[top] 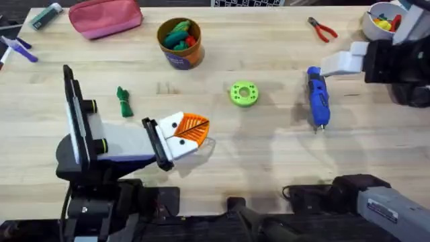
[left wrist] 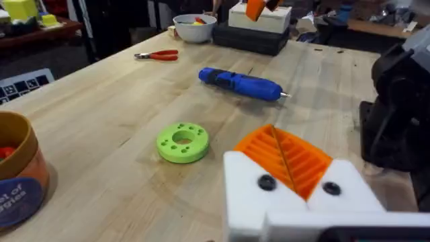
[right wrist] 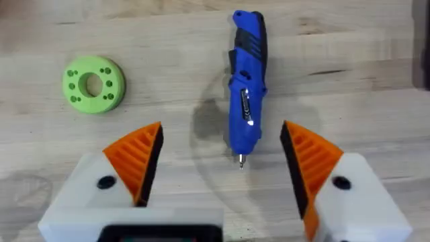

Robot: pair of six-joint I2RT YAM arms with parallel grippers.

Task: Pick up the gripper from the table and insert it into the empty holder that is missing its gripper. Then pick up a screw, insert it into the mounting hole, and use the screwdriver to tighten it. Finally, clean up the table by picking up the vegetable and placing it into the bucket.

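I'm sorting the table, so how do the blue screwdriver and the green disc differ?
The screwdriver is blue, long and pen-shaped, with a thin metal bit; the green disc is bright green, round and flat, with a center hole ringed by small holes. Both lie free on the wooden table.

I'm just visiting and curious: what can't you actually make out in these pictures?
- Label on the bucket: left wrist view, cut off by the edge, wording unreadable.
- The white bowl: overhead, partly behind the right arm, contents unclear.
- Bit of the screwdriver: overhead, too small.

Bright, even overhead light, soft shadows on the table (top: 269, 154); left wrist view's background blurred.
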